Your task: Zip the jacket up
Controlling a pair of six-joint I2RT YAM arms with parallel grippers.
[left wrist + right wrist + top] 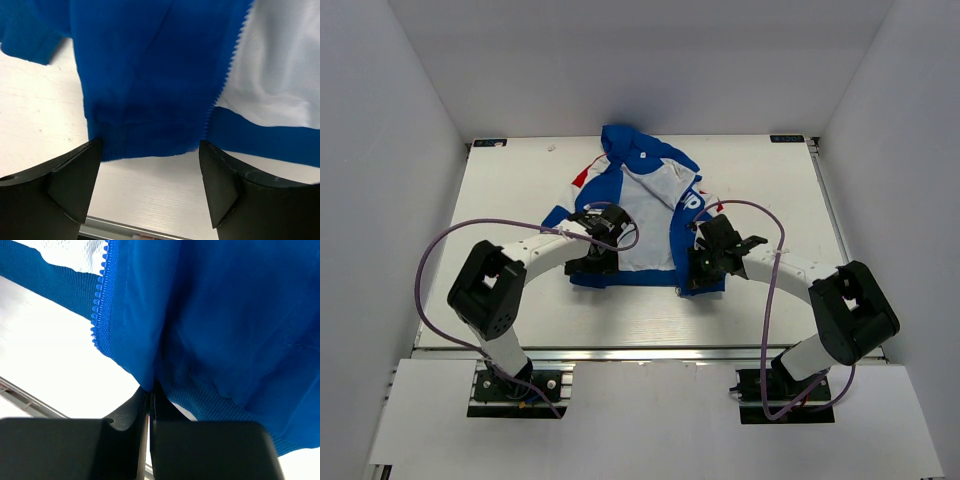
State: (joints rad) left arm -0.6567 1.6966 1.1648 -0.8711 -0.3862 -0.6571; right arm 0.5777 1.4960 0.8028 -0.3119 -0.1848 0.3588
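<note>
The blue jacket (645,195) lies open on the table, white lining (642,215) up, with red and white panels at its far left. My left gripper (592,262) hovers open over the hem of the jacket's left front panel (145,95). Its fingers (75,180) straddle the ribbed hem edge and hold nothing. The zipper teeth (225,85) run just beyond its right finger. My right gripper (700,268) is shut on the bottom hem of the jacket's right front panel (210,325). It pinches the fabric (152,385) beside that panel's zipper teeth (100,305).
The white table (520,190) is ringed by white walls on three sides. An aluminium rail (650,352) runs along the near edge. Purple cables (430,260) loop from both arms beside the jacket.
</note>
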